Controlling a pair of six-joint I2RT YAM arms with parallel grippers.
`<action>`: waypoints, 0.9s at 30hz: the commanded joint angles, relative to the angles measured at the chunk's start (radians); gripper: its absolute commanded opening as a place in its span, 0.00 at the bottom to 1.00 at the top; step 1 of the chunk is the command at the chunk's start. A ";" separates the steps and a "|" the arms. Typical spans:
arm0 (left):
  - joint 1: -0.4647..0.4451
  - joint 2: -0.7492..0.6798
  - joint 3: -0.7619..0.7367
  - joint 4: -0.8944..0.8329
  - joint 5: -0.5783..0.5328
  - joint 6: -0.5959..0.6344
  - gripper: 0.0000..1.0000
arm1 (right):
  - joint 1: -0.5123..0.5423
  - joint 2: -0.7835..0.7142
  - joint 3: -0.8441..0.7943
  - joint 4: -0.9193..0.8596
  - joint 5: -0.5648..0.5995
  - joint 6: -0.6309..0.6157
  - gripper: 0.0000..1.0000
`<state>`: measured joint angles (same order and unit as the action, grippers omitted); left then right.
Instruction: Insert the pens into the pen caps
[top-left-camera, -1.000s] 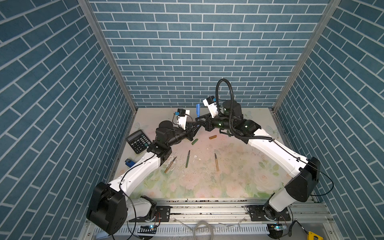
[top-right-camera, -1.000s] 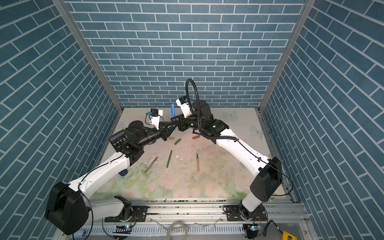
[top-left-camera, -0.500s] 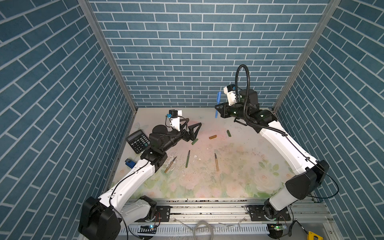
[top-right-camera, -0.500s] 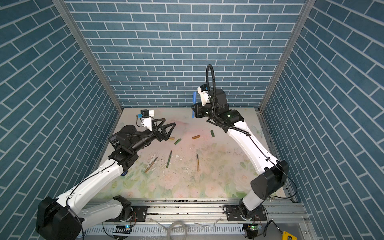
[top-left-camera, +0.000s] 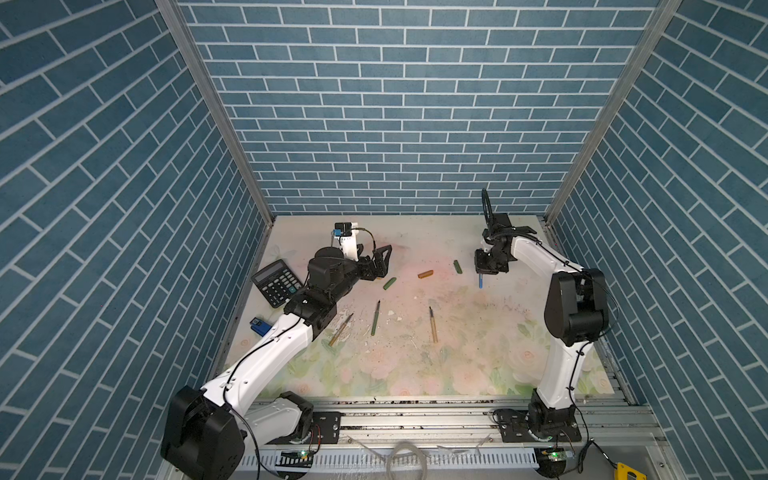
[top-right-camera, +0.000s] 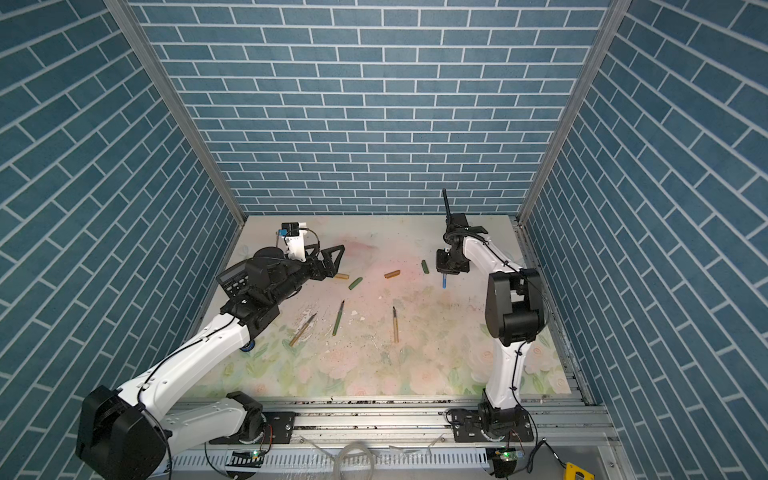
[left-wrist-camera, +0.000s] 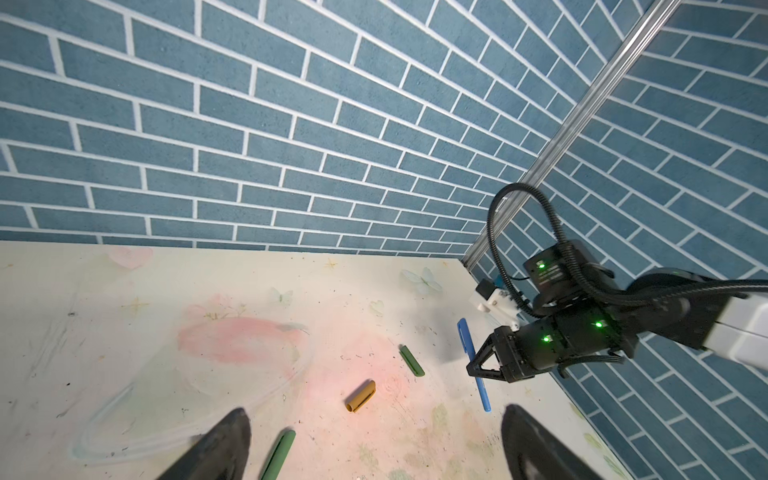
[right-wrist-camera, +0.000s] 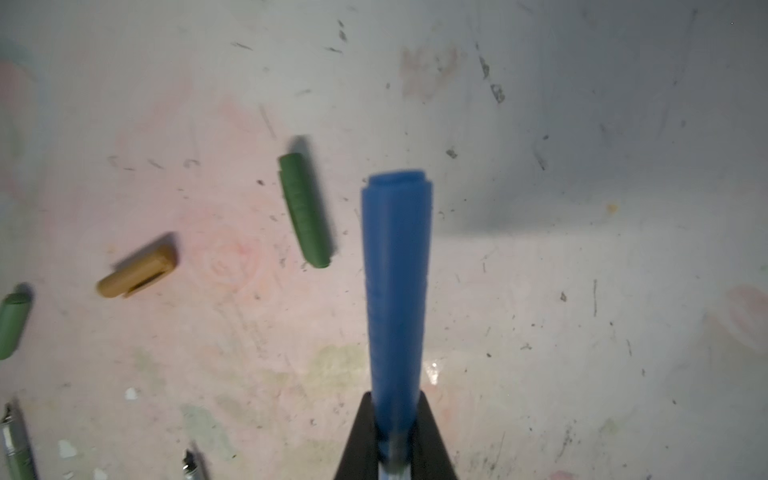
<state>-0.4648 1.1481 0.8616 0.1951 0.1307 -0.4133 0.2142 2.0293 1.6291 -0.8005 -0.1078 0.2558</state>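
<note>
The right gripper (top-left-camera: 481, 273) is clamped on a blue pen (top-left-camera: 481, 282), which it holds nearly level over the desk (top-left-camera: 457, 365) toward the back right corner. The left gripper (top-left-camera: 377, 266) is spread wide and empty, toward the back left. 3 pens (top-right-camera: 338, 318) lie mid-desk. 4 caps (top-right-camera: 392, 274) lie in a loose row behind them, between the grippers.
</note>
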 joint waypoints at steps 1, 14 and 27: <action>0.002 0.009 0.033 -0.016 -0.013 0.020 0.96 | -0.028 0.088 0.100 -0.107 0.028 -0.077 0.04; 0.014 0.049 0.050 -0.021 0.029 0.011 0.96 | -0.040 0.260 0.204 -0.178 0.026 -0.098 0.15; 0.026 0.049 0.056 -0.027 0.044 0.023 0.95 | -0.043 0.240 0.234 -0.208 -0.019 -0.078 0.32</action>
<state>-0.4492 1.1961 0.8883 0.1761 0.1619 -0.4072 0.1719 2.2612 1.8301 -0.9569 -0.1181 0.1829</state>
